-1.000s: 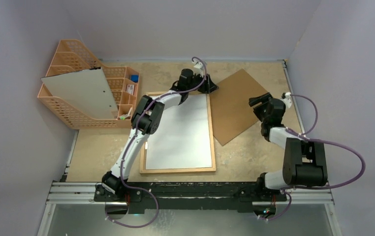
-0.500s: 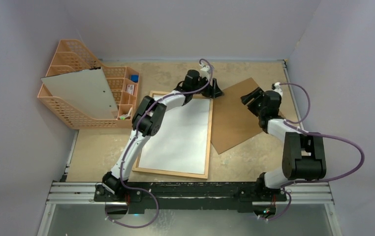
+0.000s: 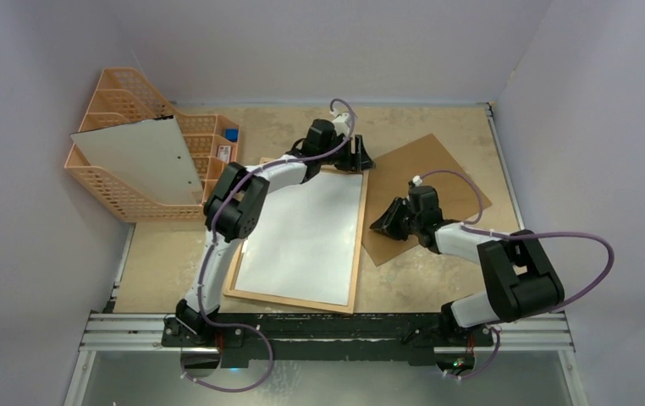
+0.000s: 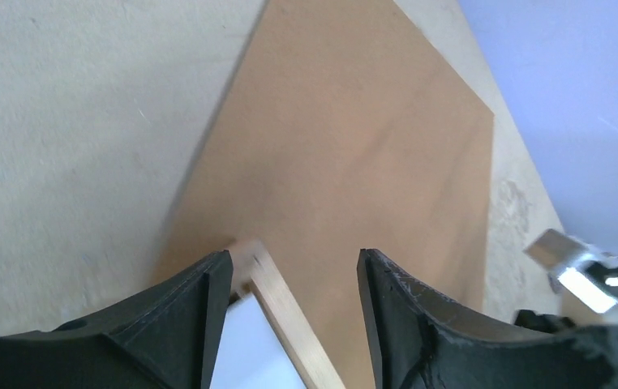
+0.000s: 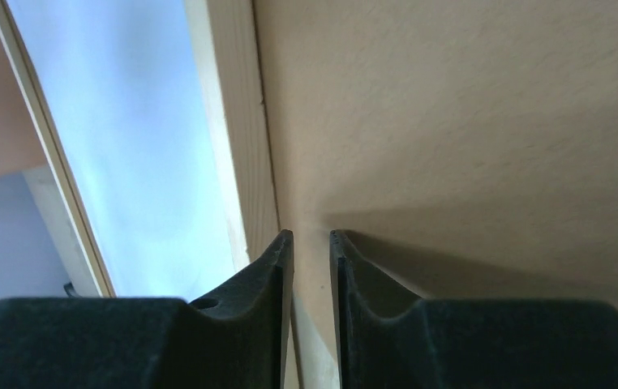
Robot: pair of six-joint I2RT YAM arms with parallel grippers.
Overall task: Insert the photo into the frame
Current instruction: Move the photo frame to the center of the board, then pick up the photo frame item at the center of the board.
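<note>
We count one frame (image 3: 289,302), one photo (image 3: 302,228), one brown panel (image 3: 425,169), one orange organizer (image 3: 116,194) and one grey sheet (image 3: 146,161). The photo lies white side up inside the thin light-wood frame, which sits askew on the counter (image 3: 175,254). The left fingers (image 4: 184,324) stand apart astride the frame's far corner. The right fingers (image 5: 249,316), nearly together and empty, sit at its right edge.
</note>
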